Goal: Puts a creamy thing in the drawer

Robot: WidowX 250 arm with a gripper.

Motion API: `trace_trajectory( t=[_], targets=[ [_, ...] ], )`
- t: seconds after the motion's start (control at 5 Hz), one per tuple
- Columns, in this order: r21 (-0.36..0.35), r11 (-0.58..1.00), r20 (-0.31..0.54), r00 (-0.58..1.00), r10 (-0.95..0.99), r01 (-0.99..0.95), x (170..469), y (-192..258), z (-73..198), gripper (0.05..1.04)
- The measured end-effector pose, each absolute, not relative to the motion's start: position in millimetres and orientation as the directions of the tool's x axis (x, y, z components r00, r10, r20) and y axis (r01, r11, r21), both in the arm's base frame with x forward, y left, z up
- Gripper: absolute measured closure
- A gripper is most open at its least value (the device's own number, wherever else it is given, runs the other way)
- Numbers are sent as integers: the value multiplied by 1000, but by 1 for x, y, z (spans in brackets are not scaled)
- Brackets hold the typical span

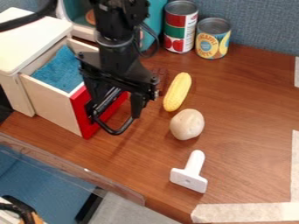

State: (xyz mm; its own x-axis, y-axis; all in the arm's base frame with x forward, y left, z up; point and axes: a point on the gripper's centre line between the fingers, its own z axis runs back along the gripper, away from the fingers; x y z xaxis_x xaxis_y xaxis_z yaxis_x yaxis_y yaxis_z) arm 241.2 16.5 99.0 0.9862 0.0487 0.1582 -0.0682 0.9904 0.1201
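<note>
In the camera view, my pincer [116, 114] stands wide near the drawer [53, 104], left of centre. The creamy thing [187, 124], likely what I must move, lies right of centre. I expect it light, firm and rather slippery, so I'd close squarely across its rounded middle.

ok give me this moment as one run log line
drawer: open | creamy round thing: on table, near corn | gripper: at drawer front

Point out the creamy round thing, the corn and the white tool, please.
Creamy round thing [187, 124]: camera view, its middle.
Corn [177, 91]: camera view, its middle.
White tool [191, 172]: camera view, where handle meets base.
</note>
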Motion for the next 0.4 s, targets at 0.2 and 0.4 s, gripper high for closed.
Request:
trace_trajectory(
  t=[0.2, 0.4],
  targets=[
    [106, 994, 156, 988, 18, -35, 247, 8, 89, 82],
    [95, 995, 143, 990, 2, -15, 252, 0, 80, 82]
  ],
)
